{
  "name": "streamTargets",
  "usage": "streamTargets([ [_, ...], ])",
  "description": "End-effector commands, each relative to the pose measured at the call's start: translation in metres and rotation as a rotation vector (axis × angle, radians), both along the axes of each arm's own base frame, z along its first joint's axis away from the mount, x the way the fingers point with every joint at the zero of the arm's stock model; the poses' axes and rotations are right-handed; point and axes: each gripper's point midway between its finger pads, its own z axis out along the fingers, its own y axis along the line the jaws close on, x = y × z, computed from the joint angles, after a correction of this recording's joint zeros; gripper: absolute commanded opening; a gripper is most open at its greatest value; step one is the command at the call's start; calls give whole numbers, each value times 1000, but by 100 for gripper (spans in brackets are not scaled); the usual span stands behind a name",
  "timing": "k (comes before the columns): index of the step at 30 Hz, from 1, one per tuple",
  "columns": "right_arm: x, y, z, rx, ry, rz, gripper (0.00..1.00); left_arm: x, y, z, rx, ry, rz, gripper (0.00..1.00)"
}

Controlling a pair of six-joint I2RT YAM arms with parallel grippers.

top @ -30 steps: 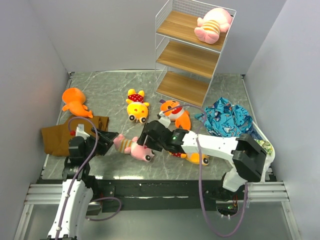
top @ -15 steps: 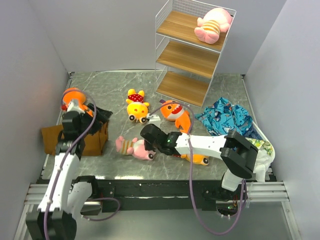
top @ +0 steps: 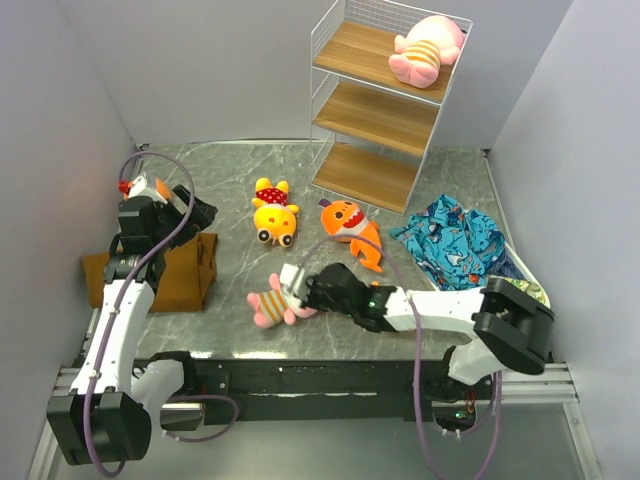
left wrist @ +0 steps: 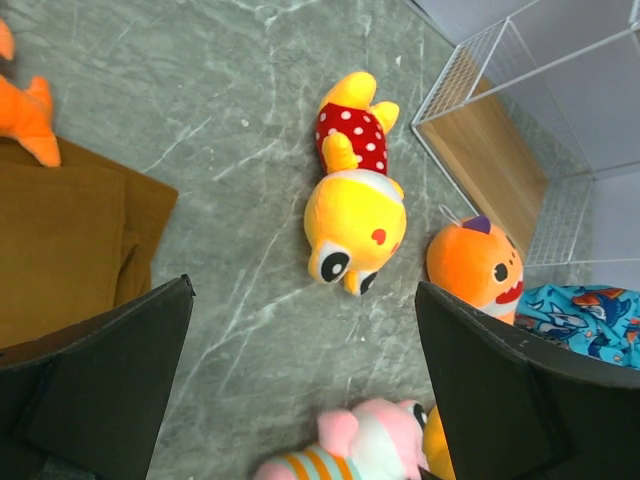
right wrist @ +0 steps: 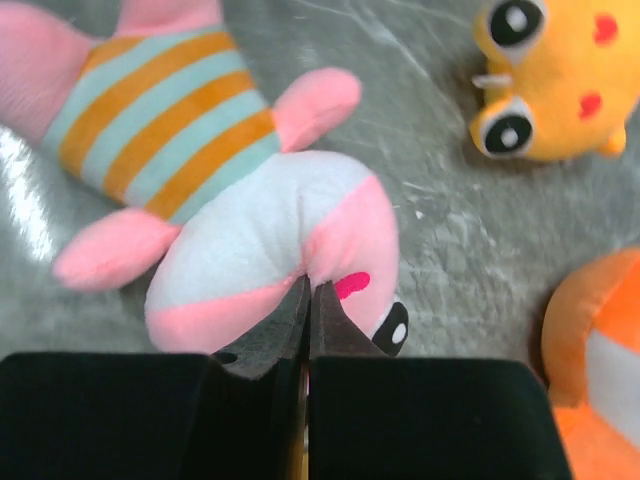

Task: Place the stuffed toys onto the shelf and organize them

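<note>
Two claws are working over the gray table (top: 220,175). The left claw (left wrist: 305,390) is hanging wide open near the brown cloth (top: 150,275), holding nothing. A yellow toy (top: 273,215) is lying in the middle. The right claw (right wrist: 308,305) is pinching the striped pink toy (top: 268,303) by its head, low on the table. An orange fish toy (top: 352,228) is lying just behind. A second pink toy (top: 425,48) is lying on the top board of the shelf (top: 375,115).

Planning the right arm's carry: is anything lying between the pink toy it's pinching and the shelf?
Yes. The orange fish toy lies between the held pink toy and the shelf, just before its bottom board; lifting over it looks advisable.
</note>
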Motion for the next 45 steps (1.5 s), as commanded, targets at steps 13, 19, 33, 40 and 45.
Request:
streamTargets([
  [13, -3, 43, 45, 49, -330, 646, 8, -7, 12, 4, 85, -38, 25, 97],
  [19, 10, 48, 51, 44, -367, 612, 17, -10, 14, 5, 102, -38, 33, 97],
  [33, -5, 46, 105, 308, -102, 267, 60, -28, 14, 9, 143, -69, 50, 97],
  [40, -34, 58, 97, 292, 99, 110, 60, -30, 22, 17, 164, -84, 89, 97],
  [45, -48, 75, 81, 150, 52, 158, 62, -34, 30, 23, 179, -104, 133, 97],
])
